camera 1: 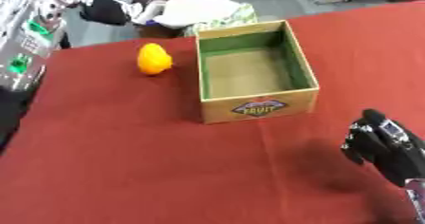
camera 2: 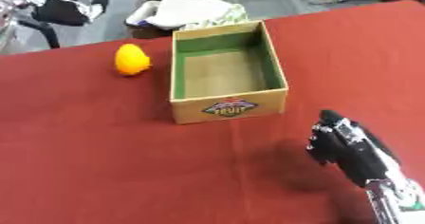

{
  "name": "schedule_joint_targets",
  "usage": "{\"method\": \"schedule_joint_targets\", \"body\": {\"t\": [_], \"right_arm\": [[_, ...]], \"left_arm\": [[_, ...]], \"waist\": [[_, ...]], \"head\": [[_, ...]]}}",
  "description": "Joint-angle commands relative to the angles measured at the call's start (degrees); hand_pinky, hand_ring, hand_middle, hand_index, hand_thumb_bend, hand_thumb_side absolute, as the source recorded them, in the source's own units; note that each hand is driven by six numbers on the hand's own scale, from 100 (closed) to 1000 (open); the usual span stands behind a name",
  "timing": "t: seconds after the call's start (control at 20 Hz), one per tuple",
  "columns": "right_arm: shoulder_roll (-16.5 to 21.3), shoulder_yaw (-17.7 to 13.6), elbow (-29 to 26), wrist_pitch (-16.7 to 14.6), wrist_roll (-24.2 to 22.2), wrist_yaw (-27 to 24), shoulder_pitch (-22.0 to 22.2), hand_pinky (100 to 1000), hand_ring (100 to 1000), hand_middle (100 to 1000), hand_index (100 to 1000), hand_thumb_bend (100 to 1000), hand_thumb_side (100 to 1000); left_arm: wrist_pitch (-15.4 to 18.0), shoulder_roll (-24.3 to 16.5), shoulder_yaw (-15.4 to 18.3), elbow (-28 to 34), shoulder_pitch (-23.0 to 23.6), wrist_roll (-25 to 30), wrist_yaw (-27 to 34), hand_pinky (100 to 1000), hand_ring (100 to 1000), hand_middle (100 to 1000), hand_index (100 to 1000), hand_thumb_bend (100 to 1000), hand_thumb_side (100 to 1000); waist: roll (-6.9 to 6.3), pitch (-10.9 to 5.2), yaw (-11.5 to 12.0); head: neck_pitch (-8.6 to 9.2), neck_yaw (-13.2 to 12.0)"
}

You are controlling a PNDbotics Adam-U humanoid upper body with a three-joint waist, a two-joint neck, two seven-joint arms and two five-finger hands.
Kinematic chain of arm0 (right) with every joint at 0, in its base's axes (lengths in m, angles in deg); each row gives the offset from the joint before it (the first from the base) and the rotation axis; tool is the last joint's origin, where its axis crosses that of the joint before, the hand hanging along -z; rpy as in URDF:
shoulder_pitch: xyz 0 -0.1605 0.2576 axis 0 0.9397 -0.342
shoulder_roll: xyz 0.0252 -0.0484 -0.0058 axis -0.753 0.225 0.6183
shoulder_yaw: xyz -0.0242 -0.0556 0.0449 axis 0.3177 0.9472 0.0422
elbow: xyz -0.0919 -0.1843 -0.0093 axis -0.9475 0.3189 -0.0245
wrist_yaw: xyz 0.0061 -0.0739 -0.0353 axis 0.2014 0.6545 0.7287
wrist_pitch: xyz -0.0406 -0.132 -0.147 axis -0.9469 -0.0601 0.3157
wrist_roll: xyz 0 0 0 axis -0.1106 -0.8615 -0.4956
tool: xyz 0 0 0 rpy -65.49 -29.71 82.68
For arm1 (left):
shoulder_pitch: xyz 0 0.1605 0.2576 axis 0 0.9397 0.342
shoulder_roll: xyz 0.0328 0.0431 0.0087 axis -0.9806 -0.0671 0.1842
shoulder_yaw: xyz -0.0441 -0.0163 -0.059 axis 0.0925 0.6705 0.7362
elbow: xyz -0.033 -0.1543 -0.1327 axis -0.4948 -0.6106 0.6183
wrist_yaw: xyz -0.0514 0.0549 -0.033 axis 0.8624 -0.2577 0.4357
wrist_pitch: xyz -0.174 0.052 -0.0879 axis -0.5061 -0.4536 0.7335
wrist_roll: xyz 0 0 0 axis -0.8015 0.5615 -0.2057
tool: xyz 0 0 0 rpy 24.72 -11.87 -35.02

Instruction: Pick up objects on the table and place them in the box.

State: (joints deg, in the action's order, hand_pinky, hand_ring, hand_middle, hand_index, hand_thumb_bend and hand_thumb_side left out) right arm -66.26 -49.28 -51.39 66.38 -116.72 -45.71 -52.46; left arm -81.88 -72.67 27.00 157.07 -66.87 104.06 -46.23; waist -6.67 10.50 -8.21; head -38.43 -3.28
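Red cloth covers the table (camera 1: 124,171); grey floor lies beyond. Cardboard box (camera 1: 257,107), green-lined, stands open at centre, its front label reading "FRUIT". Orange-yellow fruit (camera 1: 153,59) rests left of it. Right hand (camera 2: 336,142) hovers at lower right, fingers curled, holding nothing.

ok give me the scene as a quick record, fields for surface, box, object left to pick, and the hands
surface: table with a red cloth
box: open cardboard box with green inner walls, a fruit label on the near side, nothing visible inside
object left to pick: one orange-yellow fruit on the cloth, left of the box, apart from it
right hand: right hand at lower right, above the cloth, near the box's front corner, fingers curled, holding nothing
left hand: partly in view at upper left
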Motion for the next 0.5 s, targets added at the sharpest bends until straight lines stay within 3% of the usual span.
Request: {"method": "schedule_joint_targets", "body": {"t": [0.05,0.3,0.5], "right_arm": [[0.8,0.1,-1.2,-0.2,-0.4,0.2,-0.8,100,100,100,100,100,808],[0.6,0.2,-1.3,-0.3,-0.7,0.2,-1.2,100,100,100,100,100,807],[0.5,0.3,-1.3,-0.3,-0.9,0.2,-1.3,100,100,100,100,100,805]], "left_arm": [[0.3,2.0,1.7,-7.2,-2.5,-0.2,-5.6,773,820,834,892,265,353],[-1.3,5.7,3.2,-17.7,-4.0,-5.4,-9.8,769,819,842,893,269,364],[-2.4,7.3,3.8,-22.1,-4.1,-7.6,-11.3,762,814,838,891,268,367]], "waist": [[0.31,-0.64,-0.1],[0.34,-0.41,-0.7],[0.36,-0.38,-0.9]], "head": [[1.06,0.4],[1.8,0.4],[2.34,0.5]]}}
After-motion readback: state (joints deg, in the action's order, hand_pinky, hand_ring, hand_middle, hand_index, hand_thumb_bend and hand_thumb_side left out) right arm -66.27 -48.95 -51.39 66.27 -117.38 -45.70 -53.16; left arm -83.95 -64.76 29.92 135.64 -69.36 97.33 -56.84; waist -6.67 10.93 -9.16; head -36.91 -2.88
